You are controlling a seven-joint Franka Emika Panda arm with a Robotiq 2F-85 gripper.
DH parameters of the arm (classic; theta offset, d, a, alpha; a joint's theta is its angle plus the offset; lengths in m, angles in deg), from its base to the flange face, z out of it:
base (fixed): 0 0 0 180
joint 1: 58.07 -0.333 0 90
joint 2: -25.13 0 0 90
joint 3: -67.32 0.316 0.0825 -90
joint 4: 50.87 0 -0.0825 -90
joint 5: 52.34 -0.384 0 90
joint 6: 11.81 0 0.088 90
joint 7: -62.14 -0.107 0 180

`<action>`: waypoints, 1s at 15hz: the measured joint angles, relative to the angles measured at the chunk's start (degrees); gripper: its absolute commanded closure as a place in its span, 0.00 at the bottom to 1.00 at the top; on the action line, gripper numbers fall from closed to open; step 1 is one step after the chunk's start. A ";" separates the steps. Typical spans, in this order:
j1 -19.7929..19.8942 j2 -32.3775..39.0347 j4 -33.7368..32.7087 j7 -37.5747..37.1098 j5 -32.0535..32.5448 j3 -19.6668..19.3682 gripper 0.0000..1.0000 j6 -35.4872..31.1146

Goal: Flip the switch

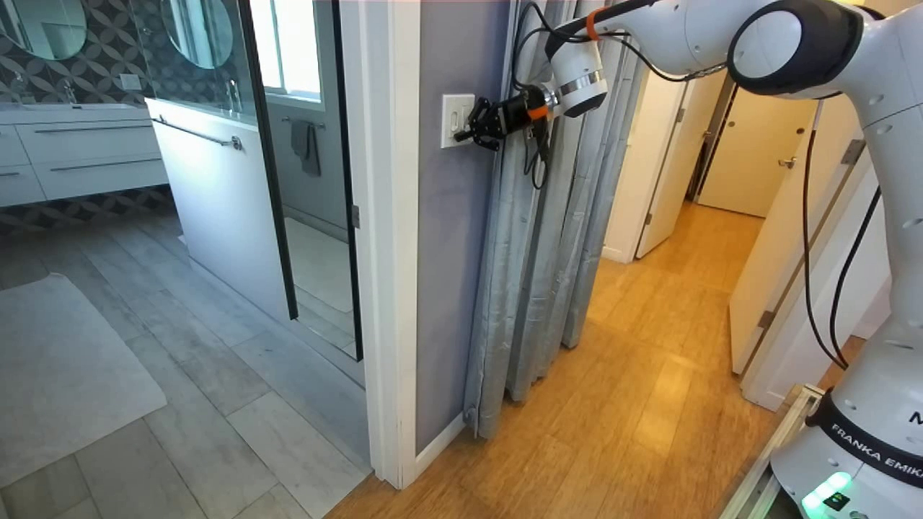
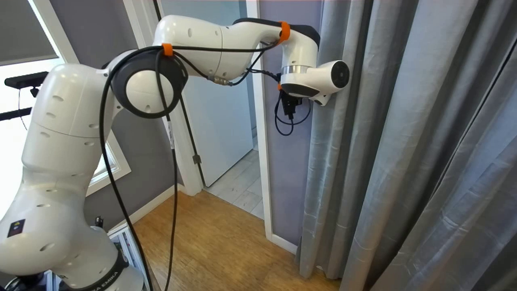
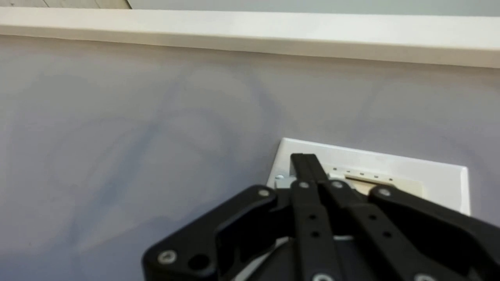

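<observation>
The switch is a white upright plate on the grey-lavender wall in an exterior view. In the wrist view the switch lies sideways at the lower right, with a cream insert, a slot and a row of small dots. My black gripper is at the lower part of the plate. In the wrist view the gripper has its fingertips pressed together, empty, over the plate's left end. Whether the tips touch the plate I cannot tell. The fingers hide part of the insert. In an exterior view the wrist hides the fingers, and the switch is out of sight.
Grey curtains hang right beside the gripper and wrist. A white door frame stands on the plate's other side, and it also shows in the wrist view. Black cables hang in loops below the wrist.
</observation>
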 measured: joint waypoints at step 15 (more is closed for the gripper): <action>1.04 1.22 -0.51 -0.37 -4.18 0.37 1.00 2.83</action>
